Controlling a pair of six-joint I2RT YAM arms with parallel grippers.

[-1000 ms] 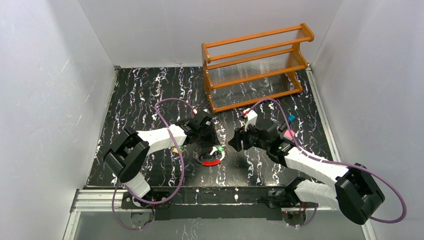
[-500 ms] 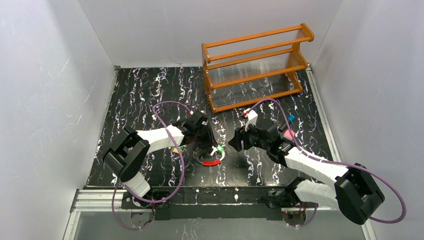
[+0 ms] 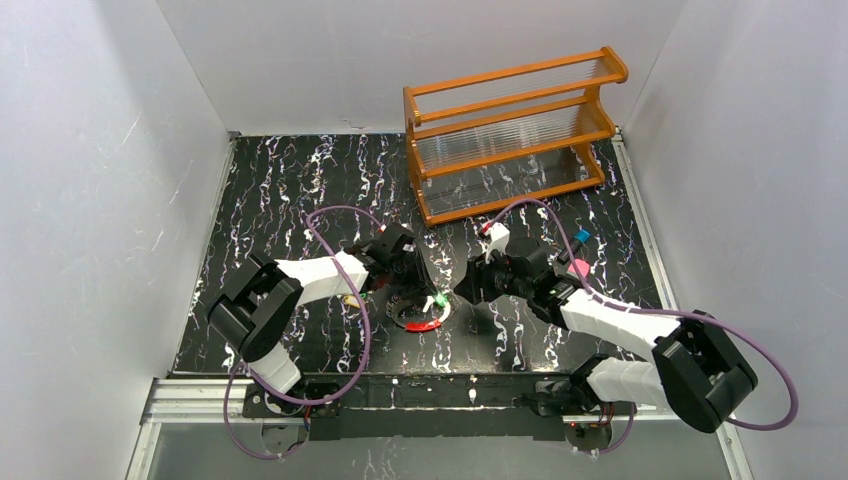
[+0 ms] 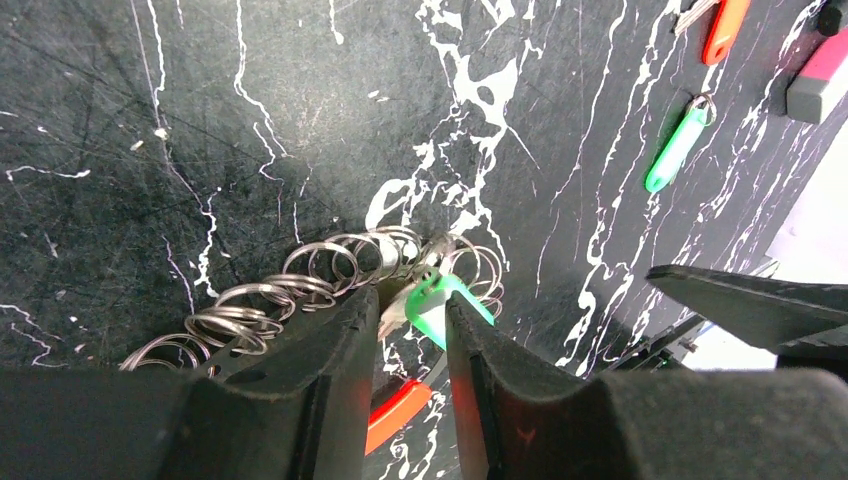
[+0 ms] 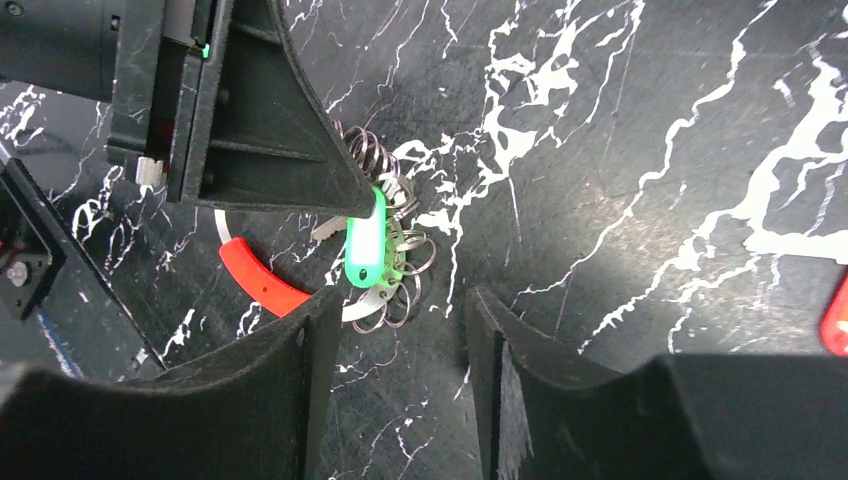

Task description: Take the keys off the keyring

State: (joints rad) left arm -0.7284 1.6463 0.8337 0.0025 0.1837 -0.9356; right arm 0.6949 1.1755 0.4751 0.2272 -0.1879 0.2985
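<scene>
The top view is bright and sharp, with soft, even light from above. The white walls (image 3: 90, 200) look pale and flat. Only faint shadows lie on the black table (image 3: 290, 180). In both wrist views the fingers (image 4: 310, 410) are dark and fuzzy up close. The green key (image 5: 364, 240) glows too bright. The keyring (image 4: 300, 285) glints. The left wrist view is washed white at its right edge.

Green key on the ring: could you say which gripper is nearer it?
The left gripper: its part-open jaws are around the green key; the right gripper hovers open beside it.
</scene>
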